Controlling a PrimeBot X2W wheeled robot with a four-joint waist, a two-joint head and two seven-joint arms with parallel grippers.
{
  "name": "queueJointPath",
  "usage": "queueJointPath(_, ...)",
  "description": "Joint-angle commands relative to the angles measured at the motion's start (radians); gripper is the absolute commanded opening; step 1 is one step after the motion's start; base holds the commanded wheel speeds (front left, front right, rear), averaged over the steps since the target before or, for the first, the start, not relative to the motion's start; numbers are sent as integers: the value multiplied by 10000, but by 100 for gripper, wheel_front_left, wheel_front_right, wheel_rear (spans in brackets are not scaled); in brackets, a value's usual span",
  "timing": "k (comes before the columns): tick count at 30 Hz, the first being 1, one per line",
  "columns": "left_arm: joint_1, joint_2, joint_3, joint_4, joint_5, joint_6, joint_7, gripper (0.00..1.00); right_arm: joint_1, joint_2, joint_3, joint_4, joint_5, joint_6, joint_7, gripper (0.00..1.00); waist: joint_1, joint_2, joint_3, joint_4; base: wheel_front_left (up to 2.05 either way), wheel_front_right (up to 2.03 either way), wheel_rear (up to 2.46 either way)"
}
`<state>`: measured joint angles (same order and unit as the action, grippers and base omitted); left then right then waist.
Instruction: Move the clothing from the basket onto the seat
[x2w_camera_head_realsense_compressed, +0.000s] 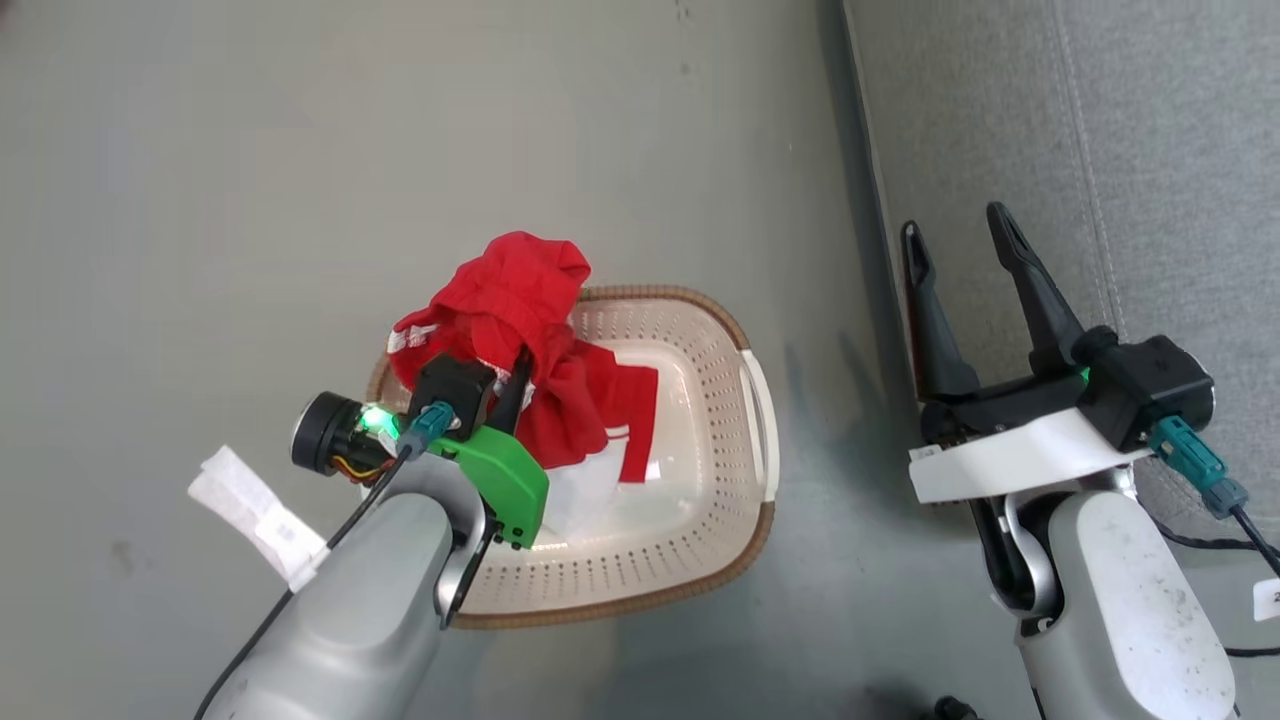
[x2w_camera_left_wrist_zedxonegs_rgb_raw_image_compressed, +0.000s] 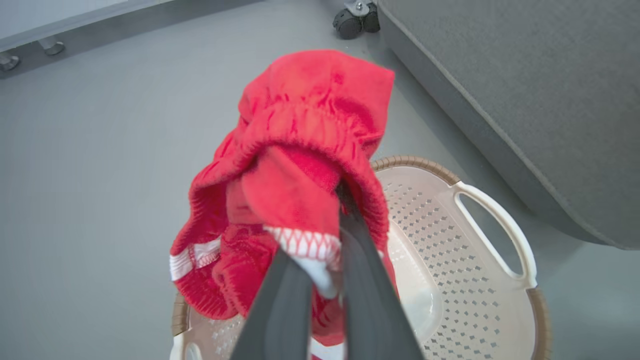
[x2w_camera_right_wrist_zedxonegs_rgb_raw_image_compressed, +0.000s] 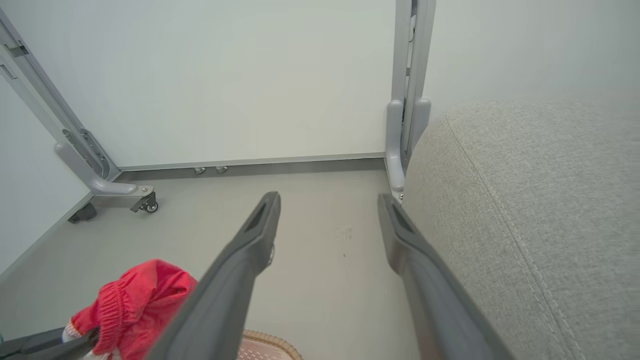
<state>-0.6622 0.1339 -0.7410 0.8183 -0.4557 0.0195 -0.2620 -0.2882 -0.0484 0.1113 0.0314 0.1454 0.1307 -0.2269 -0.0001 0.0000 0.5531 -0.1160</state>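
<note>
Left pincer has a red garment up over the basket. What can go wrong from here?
1. The left pincer is shut on a bunched fold of the red garment, and most of the cloth flops over its fingers. It could slip out in transit.
2. Red-and-white fabric lies in the basket directly beneath. Lifting may drag it along or snag the rim.
3. The open right pincer stands between the basket and the seat. Dangling cloth might catch on it.

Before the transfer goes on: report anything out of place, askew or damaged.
Nothing spilled or damaged. The clothing hangs bunched from the shut left tool above the basket, red fabric trailing inside. The right tool is open, by the seat.
</note>
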Motion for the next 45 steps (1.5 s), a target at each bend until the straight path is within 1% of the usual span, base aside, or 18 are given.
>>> queueJointPath(1, 330, 104, 146, -367, 133, 113, -38, 0, 229, -34, -60, -69, -77, 1, 97, 100, 1, 0, -988, 518, 0, 0, 0)
queueJointPath(4, 735, 321, 504, -1318, 273, 218, -39, 0, 446, -35, -129, -171, -87, 1, 237, 100, 1, 0, -1423, 622, 0, 0, 0)
queueJointPath(5, 971, 417, 758, -1963, 376, 282, -39, 0, 589, -35, -155, -225, -43, 1, 356, 100, 1, 0, -1681, 690, 0, 0, 0)
queueJointPath(13, 1832, 624, 1889, -4775, 786, 432, -40, 0, 1144, -34, -232, -403, 27, 1, 761, 100, 1, 0, -2658, 913, 0, 0, 0)
queueJointPath(16, 2129, 541, 2294, -5804, 973, 380, -40, 0, 1396, -35, -287, -446, 31, 1, 913, 100, 1, 0, -3022, 994, 0, 0, 0)
queueJointPath(21, 2547, 354, 2901, -7133, 1213, 183, -40, 0, 1746, -35, -297, -510, 27, 1, 1085, 100, 1, 0, -3534, 1061, 0, 0, 0)
queueJointPath(25, 2886, 176, 3391, -8128, 1389, -120, -39, 0, 1961, -34, -227, -583, 67, 1, 1243, 100, 1, 0, -3853, 1091, 0, 0, 0)
queueJointPath(32, 3901, -27, 3859, -8983, 1706, -543, -28, 0, 2457, -34, -110, -707, 118, 1, 1572, 100, 1, 0, -4511, 1053, 0, 0, 0)
queueJointPath(38, 4864, -129, 3873, -9302, 1926, -698, -27, 0, 2911, -35, 20, -859, 90, 1, 1817, 100, 1, 0, -5044, 995, 0, 0, 0)
queueJointPath(45, 5627, -259, 3787, -9226, 1890, -808, -27, 0, 3377, -34, 104, -977, 145, 1, 2060, 100, 1, 0, -5504, 1017, 0, 0, 0)
